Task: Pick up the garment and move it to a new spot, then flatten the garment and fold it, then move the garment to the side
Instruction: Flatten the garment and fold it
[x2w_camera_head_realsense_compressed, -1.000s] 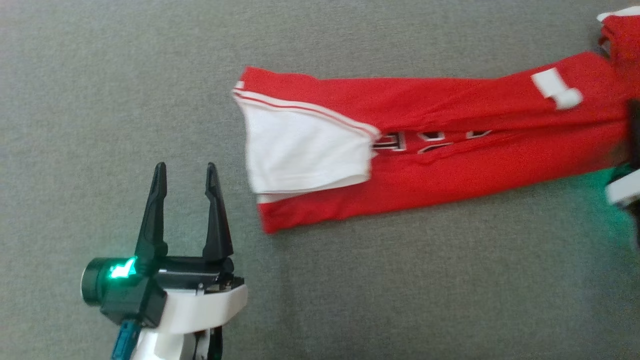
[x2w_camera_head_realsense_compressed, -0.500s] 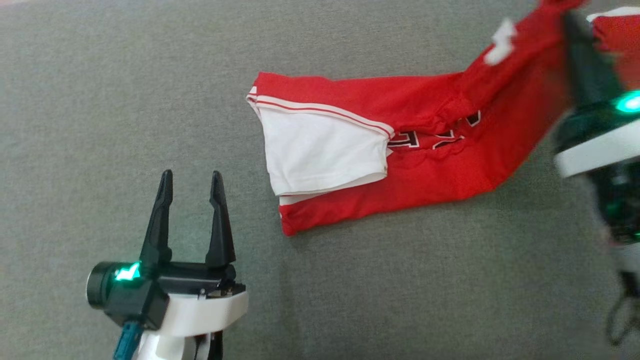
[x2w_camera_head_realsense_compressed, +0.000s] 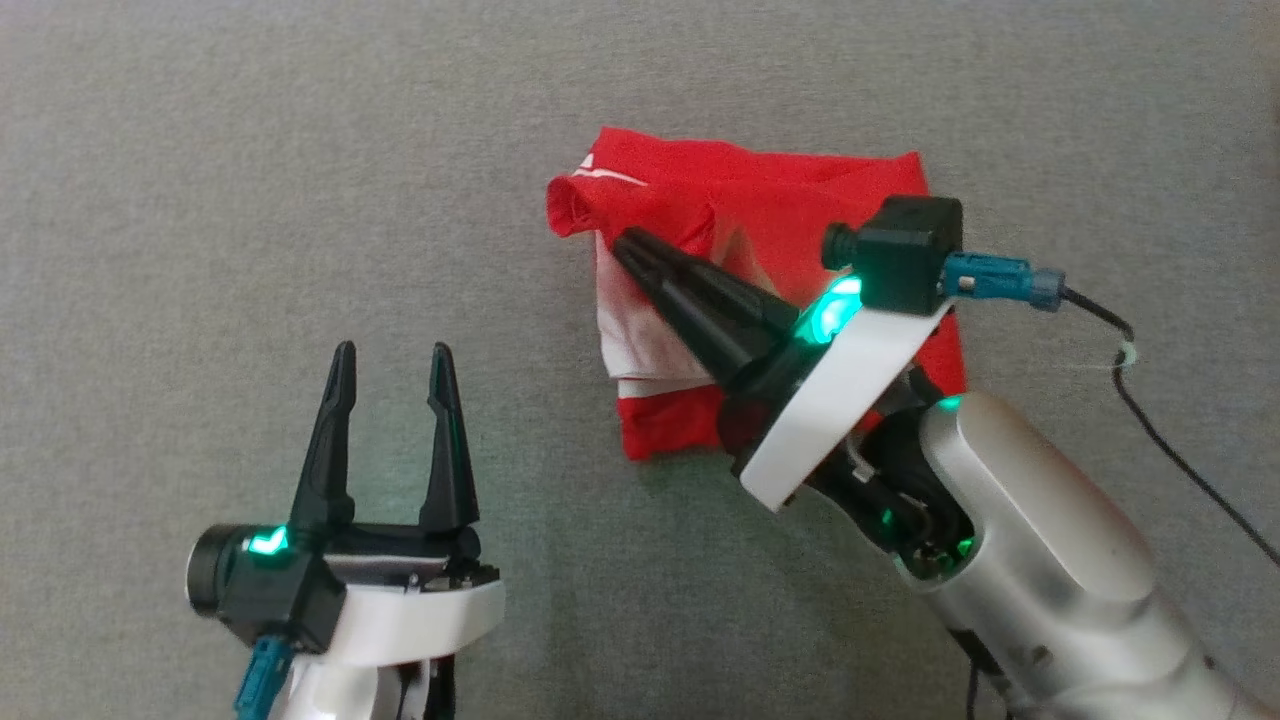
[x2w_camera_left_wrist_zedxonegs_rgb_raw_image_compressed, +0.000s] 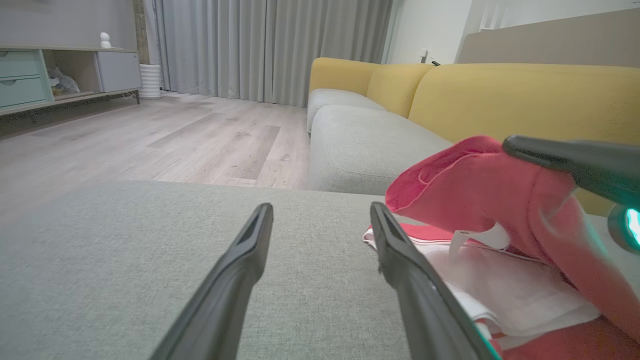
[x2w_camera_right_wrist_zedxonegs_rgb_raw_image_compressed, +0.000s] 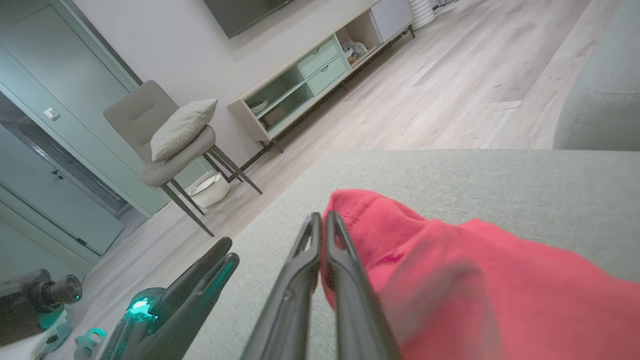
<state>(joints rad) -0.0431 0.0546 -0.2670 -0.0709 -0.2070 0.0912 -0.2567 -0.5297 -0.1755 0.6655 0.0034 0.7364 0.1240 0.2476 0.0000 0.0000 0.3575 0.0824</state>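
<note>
Limp, light-looking red-and-white cloth garment (x2w_camera_head_realsense_compressed: 800, 190) lies doubled on the grey upholstered seat (x2w_camera_head_realsense_compressed: 200, 150); right gripper (x2w_camera_head_realsense_compressed: 625, 245) jaws pinch its raised fold, left gripper (x2w_camera_head_realsense_compressed: 390, 360) jaws gape empty. Best gripped through 2 layers.

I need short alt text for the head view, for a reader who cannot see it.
The right gripper, shut, holds one end of a red and white cloth garment folded over itself on a grey fabric surface. The left gripper hangs open at lower left, apart from it.
</note>
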